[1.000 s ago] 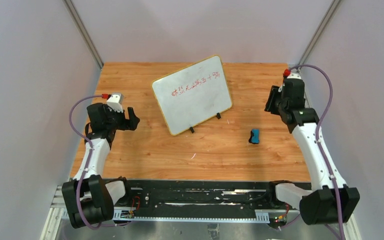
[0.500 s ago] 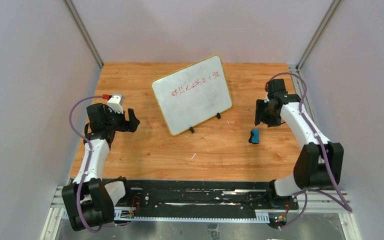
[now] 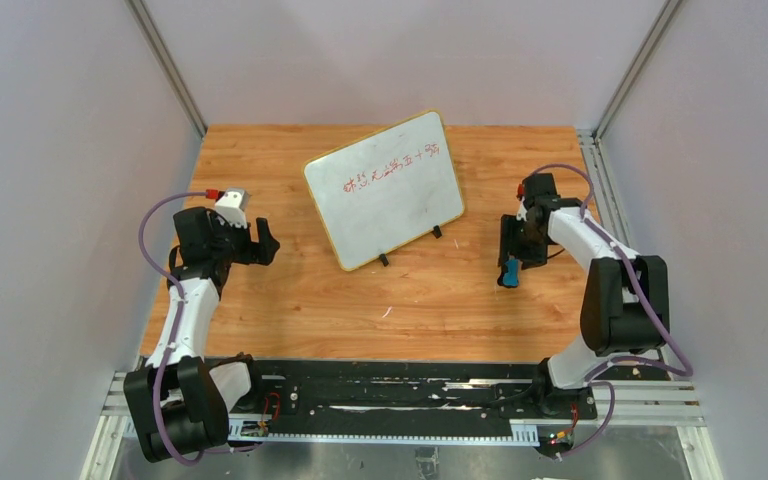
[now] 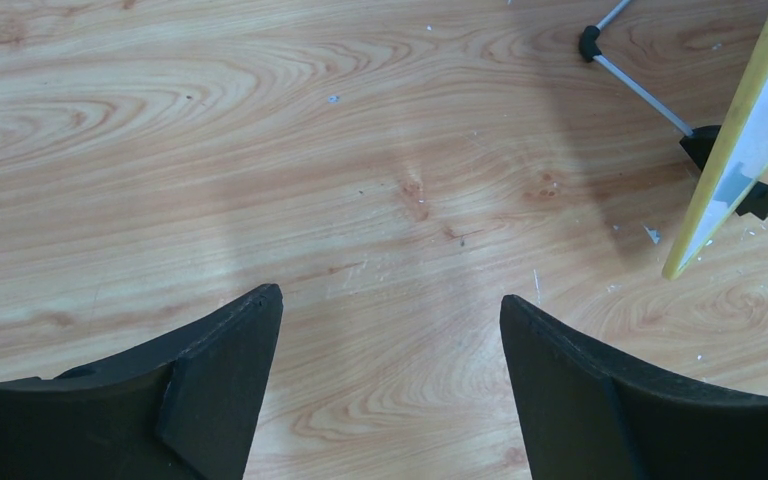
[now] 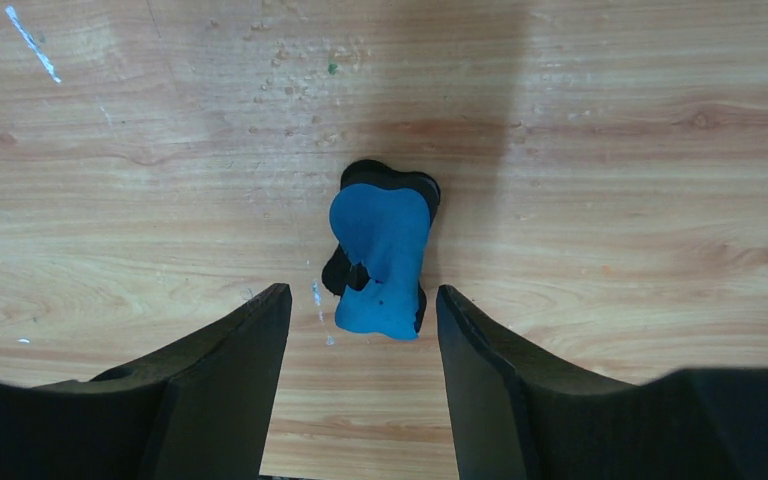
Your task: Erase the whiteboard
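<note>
The whiteboard [image 3: 385,188] stands tilted on two black feet at the table's middle back, with red handwriting across its upper part. Its yellow edge [image 4: 735,150] and a foot show at the right of the left wrist view. A small blue and black eraser [image 3: 509,272] lies on the wood to the board's right. My right gripper [image 3: 513,252] is open just above the eraser [image 5: 380,257], which lies just ahead of the open fingertips, not between them. My left gripper [image 3: 265,240] is open and empty, left of the board.
The wooden table [image 3: 290,290] is walled by grey panels on the left, right and back. A black rail with cables [image 3: 390,395] runs along the near edge. Small white specks dot the wood.
My right arm has swung in from the right edge and come down over the blue eraser. The left arm and the whiteboard have not moved.
</note>
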`<move>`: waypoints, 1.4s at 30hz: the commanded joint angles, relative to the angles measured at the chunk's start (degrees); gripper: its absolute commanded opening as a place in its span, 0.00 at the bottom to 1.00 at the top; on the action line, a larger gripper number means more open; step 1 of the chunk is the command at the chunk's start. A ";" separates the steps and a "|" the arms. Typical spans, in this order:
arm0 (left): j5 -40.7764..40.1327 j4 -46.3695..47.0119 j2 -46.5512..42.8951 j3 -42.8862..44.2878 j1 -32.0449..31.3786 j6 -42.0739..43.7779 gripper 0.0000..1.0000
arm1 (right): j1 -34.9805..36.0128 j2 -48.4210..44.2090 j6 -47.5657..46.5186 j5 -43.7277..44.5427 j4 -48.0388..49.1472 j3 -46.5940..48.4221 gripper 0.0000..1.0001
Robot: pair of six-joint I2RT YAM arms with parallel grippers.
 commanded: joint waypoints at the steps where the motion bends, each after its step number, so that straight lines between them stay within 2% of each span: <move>1: -0.08 0.53 -0.40 0.56 0.27 0.17 0.85 | 0.46 2.31 0.81 -1.42 2.27 -2.32 0.57; 11: -0.30 0.91 0.19 0.40 0.28 -0.17 0.84 | 0.47 3.35 0.94 -0.42 3.92 -4.07 0.55; 32: -0.86 2.04 0.80 -0.33 0.27 -1.04 0.84 | 0.47 2.91 1.89 3.39 3.49 -5.26 0.37; 35: -0.92 2.09 0.81 -0.38 0.31 -1.03 0.84 | 0.46 2.87 1.88 3.82 3.50 -5.32 0.31; 42: -1.05 2.04 0.80 -0.39 0.27 -1.16 0.84 | 0.47 2.68 2.30 4.86 3.38 -5.34 0.01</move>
